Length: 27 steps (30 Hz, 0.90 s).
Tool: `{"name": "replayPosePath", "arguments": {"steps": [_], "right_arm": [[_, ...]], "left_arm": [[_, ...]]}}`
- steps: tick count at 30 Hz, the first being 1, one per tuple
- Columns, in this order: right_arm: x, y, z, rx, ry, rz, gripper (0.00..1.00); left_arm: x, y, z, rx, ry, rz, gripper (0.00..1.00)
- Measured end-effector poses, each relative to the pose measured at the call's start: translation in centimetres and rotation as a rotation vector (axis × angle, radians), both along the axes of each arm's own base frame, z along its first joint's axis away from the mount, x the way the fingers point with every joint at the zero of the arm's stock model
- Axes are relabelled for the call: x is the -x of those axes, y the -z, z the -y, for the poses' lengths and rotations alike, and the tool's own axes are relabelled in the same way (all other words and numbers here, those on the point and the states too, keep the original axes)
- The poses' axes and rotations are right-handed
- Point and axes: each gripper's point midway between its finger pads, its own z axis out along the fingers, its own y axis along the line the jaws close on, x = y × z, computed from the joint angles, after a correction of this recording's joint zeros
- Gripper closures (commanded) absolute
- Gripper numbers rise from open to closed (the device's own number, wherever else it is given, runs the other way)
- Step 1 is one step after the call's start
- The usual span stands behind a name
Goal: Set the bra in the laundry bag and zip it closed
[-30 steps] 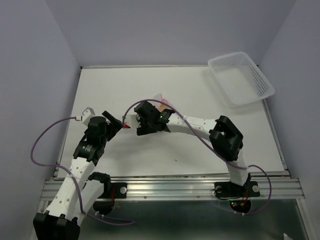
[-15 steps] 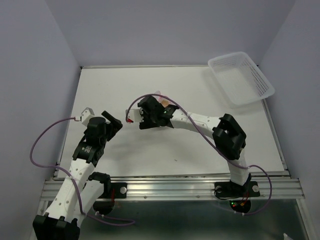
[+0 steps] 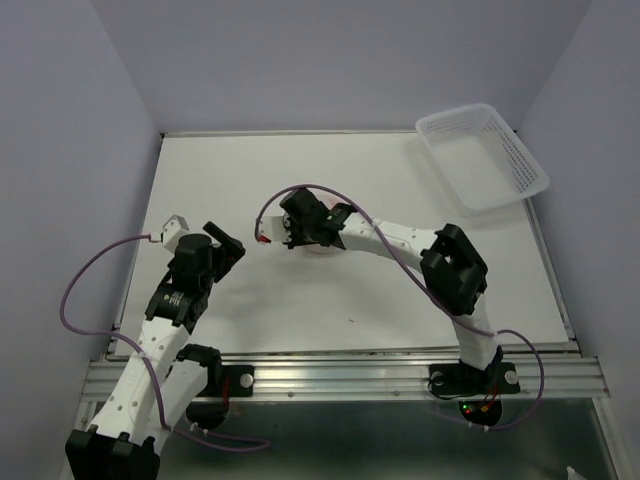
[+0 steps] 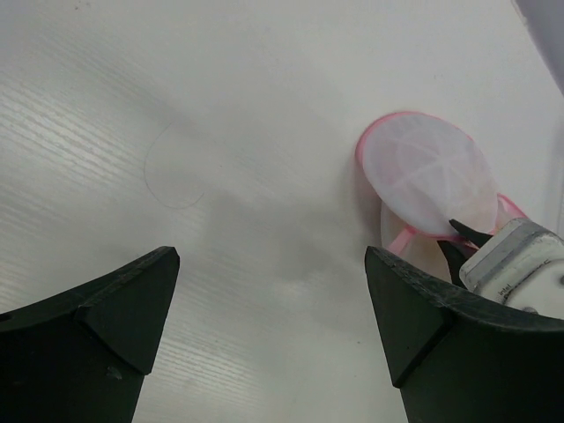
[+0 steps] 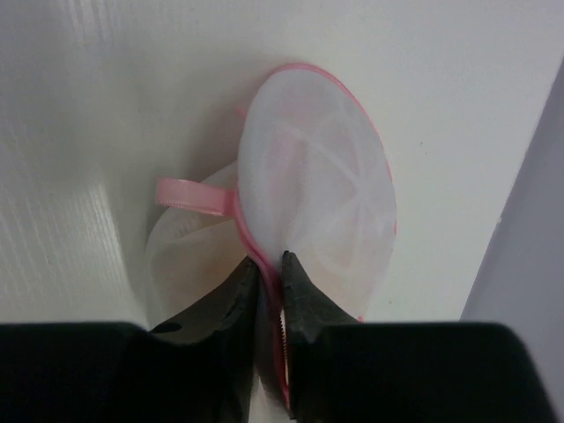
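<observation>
The laundry bag [image 5: 322, 176] is lying on the counter [image 3: 400, 180] near its middle, mostly hidden under the right arm from above. Its round mesh lid is sitting askew over the pouch body rather than square on it, and whether the zipper is run round cannot be told. The bra [image 5: 181, 260] is showing only as a faint peach-beige tint through the mesh of the body. A pink ribbon loop [image 5: 194, 196] is sticking out sideways from the rim.

In the right wrist view the bag's long axis is running straight away from the fingers, body nearest them and lid beyond.

The right tool [image 5: 264, 264] is pinching the pink zipper rim, its fingers almost together with only the rim between them. The left tool [image 4: 271, 256] is hanging spread wide over bare counter just left of the bag, gripping nothing.

A white slotted plastic basket [image 3: 522, 152] is sitting at the far right corner.

Compared with a second ago, the right tool is now slightly farther back and the pale bag is peeking out on its near side as well as its far side; the left arm is staying where it was.
</observation>
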Motion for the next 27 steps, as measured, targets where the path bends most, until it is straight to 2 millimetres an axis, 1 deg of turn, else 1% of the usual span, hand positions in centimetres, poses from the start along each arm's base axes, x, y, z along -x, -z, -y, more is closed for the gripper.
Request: {"name": "replayPosePath", "arguments": {"steps": [2,4,6,8,10,12,13,14,15,16,19,22,24,27], "right_arm": [[-0.2,0.2,0.2,0.003,0.005,-0.004,0.91],[-0.3,0.3,0.2,-0.014,0.01,-0.016,0.99],[-0.3,0.0,-0.2,-0.05,0.013,-0.025,0.99],[-0.5,-0.8,-0.4,-0.113,0.02,-0.032,0.99],[0.0,-1.9,-0.3,-0.211,0.042,-0.051,0.99],[0.9,-3.6,0.6,-0.299,0.065,-0.077,0.99],[1.2,-4.8,1.0,-0.359,0.08,-0.091,0.99],[1.4,-5.6,1.3,-0.402,0.09,-0.1,0.99],[1.8,-6.8,1.6,-0.472,0.096,-0.107,0.99],[2.2,-7.9,2.3,-0.542,0.108,-0.118,0.99],[3.2,-9.4,3.7,-0.666,0.145,-0.14,0.99],[4.2,-9.6,4.0,-0.757,0.173,-0.18,0.99],[4.8,-9.2,3.8,-0.796,0.185,-0.211,0.99],[5.8,-7.9,3.9,-0.83,0.191,-0.252,0.99]], "left_arm": [[0.0,0.0,0.0,0.0,0.0,0.0,0.01],[0.0,0.0,0.0,0.0,0.001,0.0,0.01],[0.0,0.0,0.0,0.0,0.003,0.0,0.01],[0.0,-0.1,0.2,0.003,0.013,0.002,0.01],[-0.2,-0.3,0.7,0.013,0.04,0.014,0.01],[-0.5,-0.9,1.5,0.029,0.08,0.038,0.01],[-0.6,-1.1,1.8,0.035,0.098,0.05,0.01],[-0.8,-1.5,2.2,0.044,0.119,0.065,0.01],[-0.9,-1.9,2.8,0.056,0.151,0.086,0.01],[-1.1,-2.3,3.2,0.064,0.173,0.102,0.01],[-1.4,-3.2,4.6,0.09,0.252,0.154,0.01],[-1.7,-3.7,6.4,0.129,0.352,0.216,0.02],[-1.6,-3.9,7.7,0.156,0.425,0.251,0.03],[-1.8,-3.8,9.2,0.18,0.513,0.275,0.06]]}}
